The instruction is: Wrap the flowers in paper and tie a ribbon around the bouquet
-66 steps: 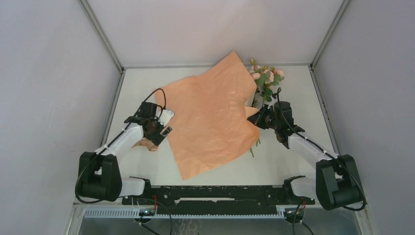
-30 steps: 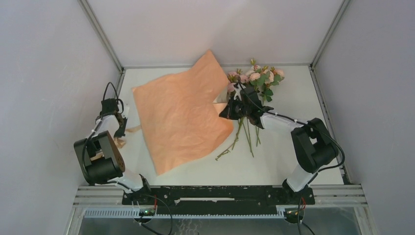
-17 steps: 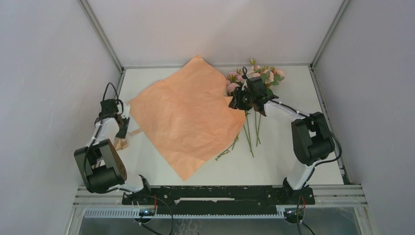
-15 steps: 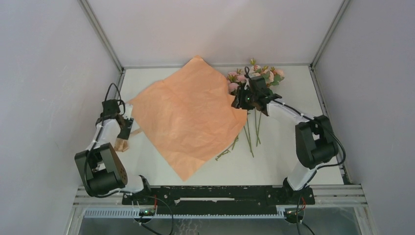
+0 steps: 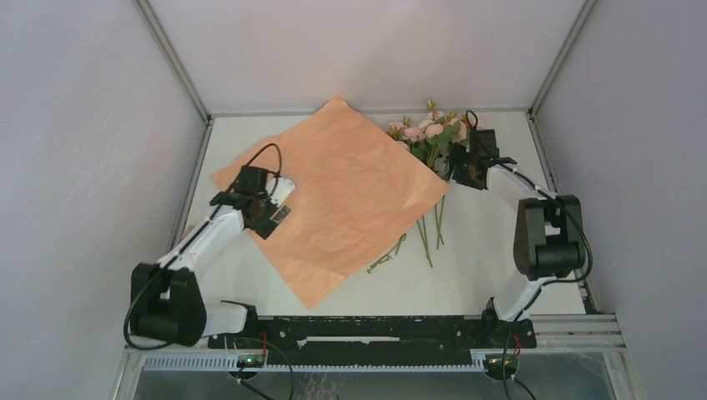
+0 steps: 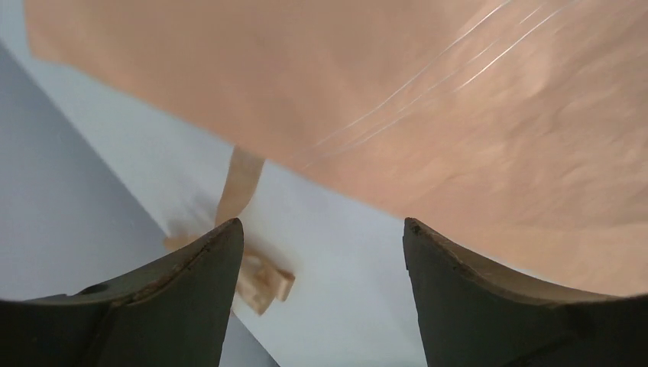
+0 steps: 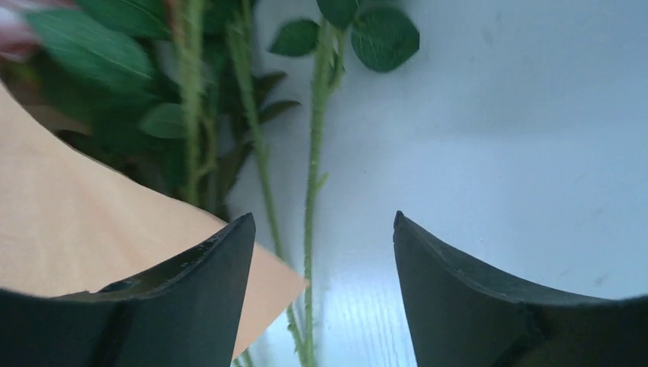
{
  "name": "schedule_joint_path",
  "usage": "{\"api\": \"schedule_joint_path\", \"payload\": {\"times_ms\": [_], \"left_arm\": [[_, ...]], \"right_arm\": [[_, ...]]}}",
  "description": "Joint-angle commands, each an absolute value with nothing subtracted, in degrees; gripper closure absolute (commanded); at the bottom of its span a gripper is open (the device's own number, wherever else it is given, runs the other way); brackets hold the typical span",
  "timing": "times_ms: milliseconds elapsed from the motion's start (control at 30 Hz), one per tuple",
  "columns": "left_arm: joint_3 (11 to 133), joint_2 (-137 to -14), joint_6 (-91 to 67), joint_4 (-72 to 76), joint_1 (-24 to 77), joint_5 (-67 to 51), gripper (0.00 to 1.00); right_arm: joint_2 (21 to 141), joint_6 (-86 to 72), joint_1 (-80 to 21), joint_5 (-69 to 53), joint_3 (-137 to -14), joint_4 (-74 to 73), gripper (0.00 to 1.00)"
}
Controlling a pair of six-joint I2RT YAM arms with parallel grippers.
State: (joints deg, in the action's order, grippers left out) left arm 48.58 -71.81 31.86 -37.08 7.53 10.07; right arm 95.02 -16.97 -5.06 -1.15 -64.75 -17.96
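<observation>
Paper (image 5: 342, 196) now lies flat mid-table. Left gripper (image 5: 268, 217) and right gripper (image 7: 321, 222) have let go, jaws wide, empty. Flowers (image 5: 427, 137) at its right edge look light and floppy: you'd best pinch the stems, not the blooms.

A white table (image 5: 475, 275) sits boxed in by pale grey walls (image 5: 83, 167) (three sides). Aluminium posts (image 5: 171, 58) mark the far corners.

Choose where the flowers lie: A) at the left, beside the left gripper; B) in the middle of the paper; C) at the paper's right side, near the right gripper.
C: the flowers lie by the right corner of the paper, close to the right gripper.
</observation>
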Motion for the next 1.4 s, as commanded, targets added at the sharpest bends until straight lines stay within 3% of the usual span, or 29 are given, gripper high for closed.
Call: {"api": "schedule_joint_path", "payload": {"times_ms": [0,267,433,600,767,1133,1300,1367], "left_arm": [[52.8,-81.1,29.2,-31.2,14.8,14.2,0.19],[53.3,-93.1,29.7,-25.2,24.1,22.6,0.19],[52.7,-93.2,29.2,-26.0,27.0,21.5,0.19],[53.5,-94.8,29.2,-27.1,30.0,22.4,0.2],[55.1,-93.6,27.9,-29.2,30.3,18.4,0.2],[61.8,-83.8,26.0,-40.0,30.0,6.1,0.16],[64.9,-80.2,24.2,-43.9,29.4,0.8,0.15],[67.4,-77.9,23.4,-46.6,28.4,-7.7,0.13]], "right_arm": [[101.2,-17.3,-4.3,-4.7,-66.5,-16.9,0.27],[109.2,-17.3,-3.0,-5.5,-74.1,-21.4,0.51],[111.2,-16.9,-1.2,-6.6,-76.0,-24.5,0.81],[106.4,-14.0,4.2,-4.6,-75.2,-27.4,1.0],[96.3,-13.9,8.8,-4.8,-71.4,-27.6,1.0],[71.9,-15.3,8.7,-2.2,-62.1,-26.2,1.0],[65.2,-16.2,4.9,-1.4,-61.8,-26.4,1.0],[61.6,-18.5,0.7,-1.3,-61.5,-24.5,1.0]]}}
